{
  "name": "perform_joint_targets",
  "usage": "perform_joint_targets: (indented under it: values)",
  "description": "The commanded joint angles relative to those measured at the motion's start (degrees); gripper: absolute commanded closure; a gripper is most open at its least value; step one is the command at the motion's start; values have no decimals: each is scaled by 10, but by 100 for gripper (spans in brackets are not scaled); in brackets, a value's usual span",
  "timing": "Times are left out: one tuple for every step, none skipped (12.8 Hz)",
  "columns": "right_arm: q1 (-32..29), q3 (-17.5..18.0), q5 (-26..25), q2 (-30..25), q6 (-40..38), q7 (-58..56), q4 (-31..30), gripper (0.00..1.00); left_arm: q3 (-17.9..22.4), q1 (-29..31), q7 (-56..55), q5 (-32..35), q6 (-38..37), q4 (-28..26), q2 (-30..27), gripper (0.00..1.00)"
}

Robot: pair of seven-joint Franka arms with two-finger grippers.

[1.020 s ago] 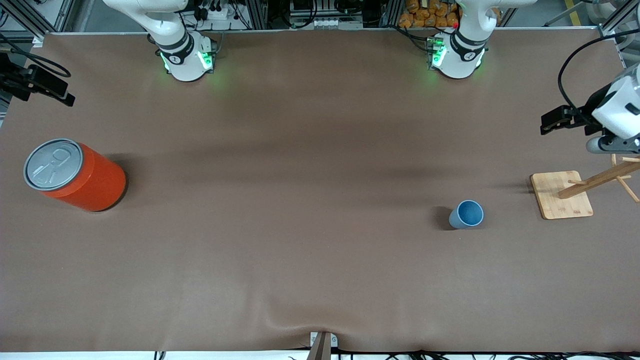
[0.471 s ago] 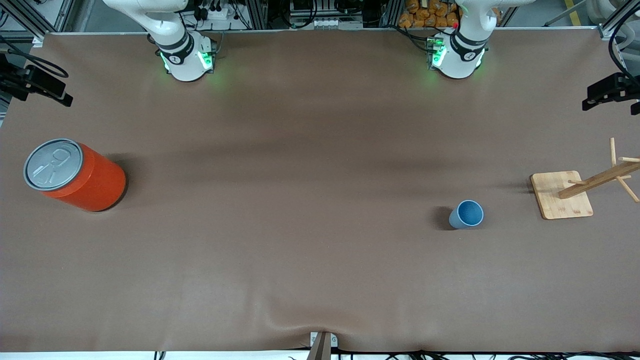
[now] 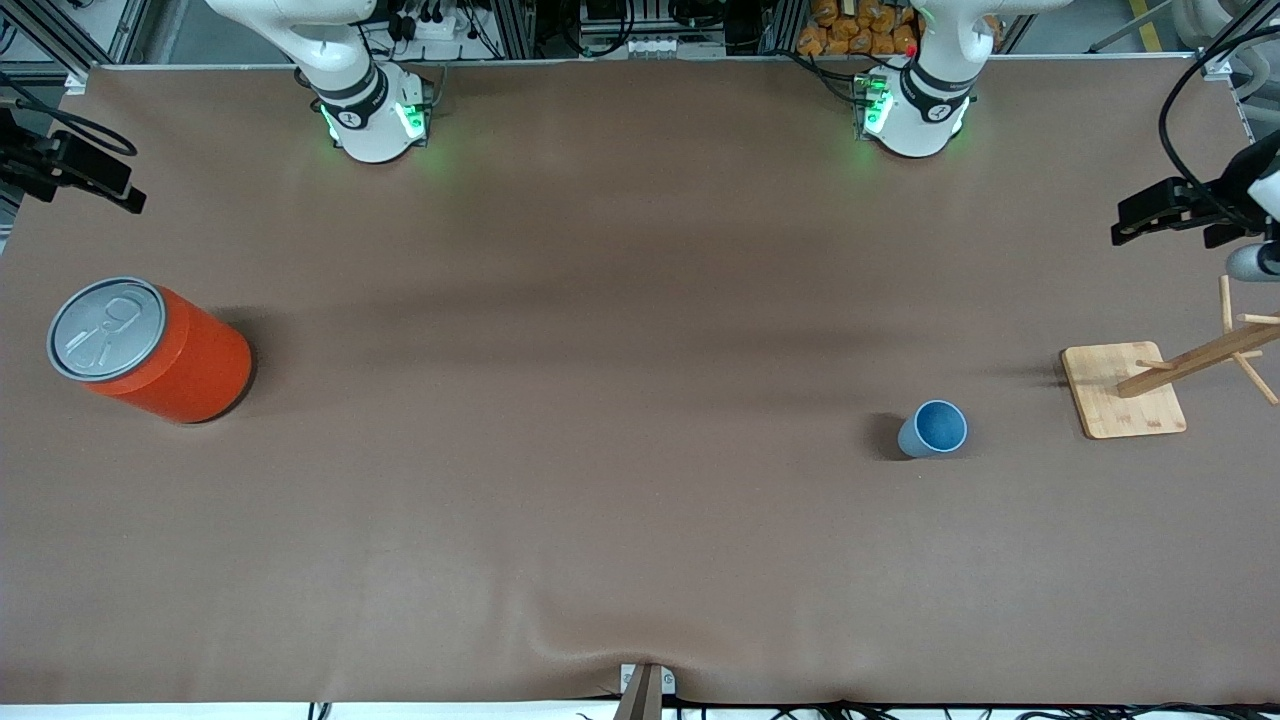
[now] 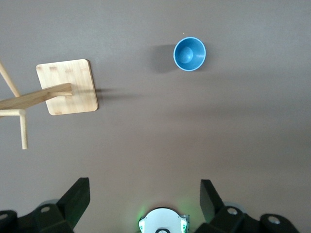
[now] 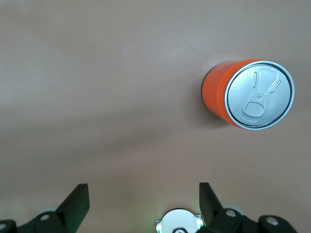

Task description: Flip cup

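Scanning for print and finding nothing readable anywhere. Making out only an embossed pull-tab outline, no letters, on the grey lid of the orange can (image 3: 150,350), and showing plain, unmarked surfaces on the cup (image 3: 933,429) and the wooden stand (image 3: 1123,389). Catching small dark marks on the collars of the two arm bases (image 3: 372,115), too small for reading.

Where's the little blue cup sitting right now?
The cup stands mouth-up on the table toward the left arm's end, beside the wooden stand's base and slightly nearer the front camera. Neither gripper touches it.
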Motion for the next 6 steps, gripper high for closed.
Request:
perform_joint_targets:
  values:
    - [0,-2,-2,-1,-6,-4,3,0,4,5,16,1,11,14,3,0]
    - [0,-2,-2,-1,-7,-4,3,0,4,6,17,1,17,14,3,0]
    - [-1,-2,-2,-1,-6,-3,3,0,4,6,17,1,20,14,3,0]
    - [0,-2,-2,-1,-6,-4,3,0,4,7,20,3,29,14,3,0]
    - [0,-2,-2,-1,-7,-4,2,0,5,6,25,4,45,13,4,0]
    - [0,-2,-2,-1,-6,-4,3,0,5,7,31,4,54,13,4,0]
